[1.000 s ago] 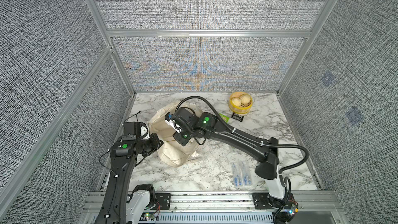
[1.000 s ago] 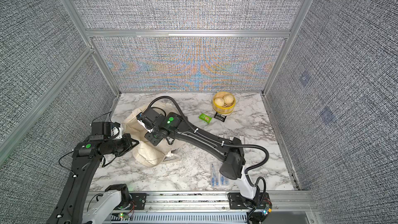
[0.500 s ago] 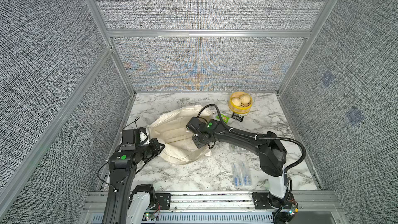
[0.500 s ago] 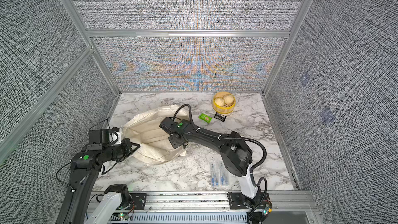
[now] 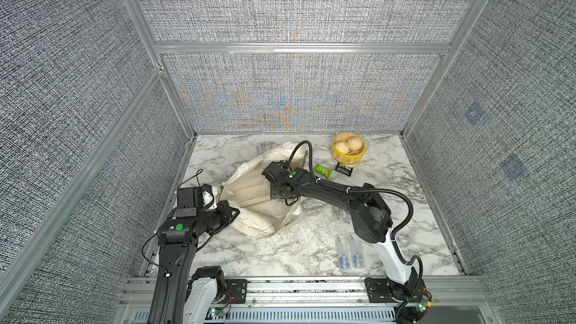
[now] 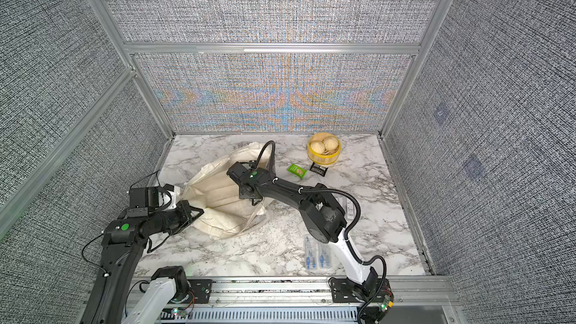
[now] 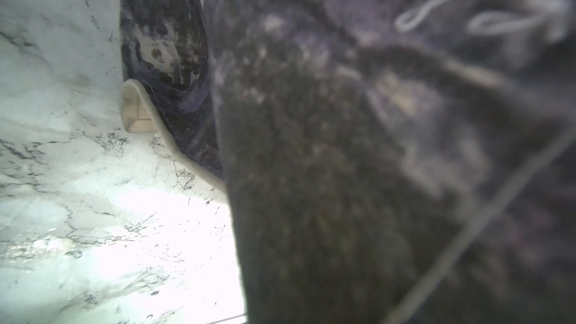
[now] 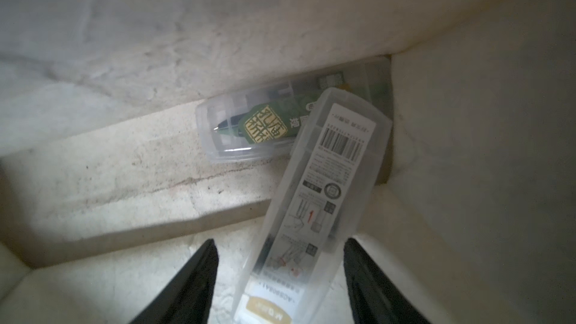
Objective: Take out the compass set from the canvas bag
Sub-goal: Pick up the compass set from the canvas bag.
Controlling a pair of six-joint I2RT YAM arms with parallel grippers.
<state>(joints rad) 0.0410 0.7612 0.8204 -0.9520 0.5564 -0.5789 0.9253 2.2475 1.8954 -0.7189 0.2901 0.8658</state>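
The cream canvas bag [image 5: 249, 188] lies slumped on the marble table in both top views, its mouth spread wide. My left gripper [image 5: 232, 211] is shut on the bag's front-left edge, and dark printed cloth [image 7: 311, 151] fills the left wrist view. My right gripper [image 8: 280, 241] is inside the bag and open. A clear compass set case with a barcode label [image 8: 327, 182] lies between its fingers, which do not touch it. A second clear case with a green label [image 8: 249, 129] lies partly under the first.
Two clear cases with blue parts [image 5: 349, 250] lie at the front right, and another clear case [image 5: 338, 213] lies beside the right arm. A yellow steamer basket with buns [image 5: 347, 151] stands at the back right, with a green packet [image 5: 322, 170] and a black packet [image 5: 343, 170] next to it.
The left gripper has held the bag's edge nearly in place, and the bag has spread out flatter. The right gripper has gone into the mouth and its jaws have widened.
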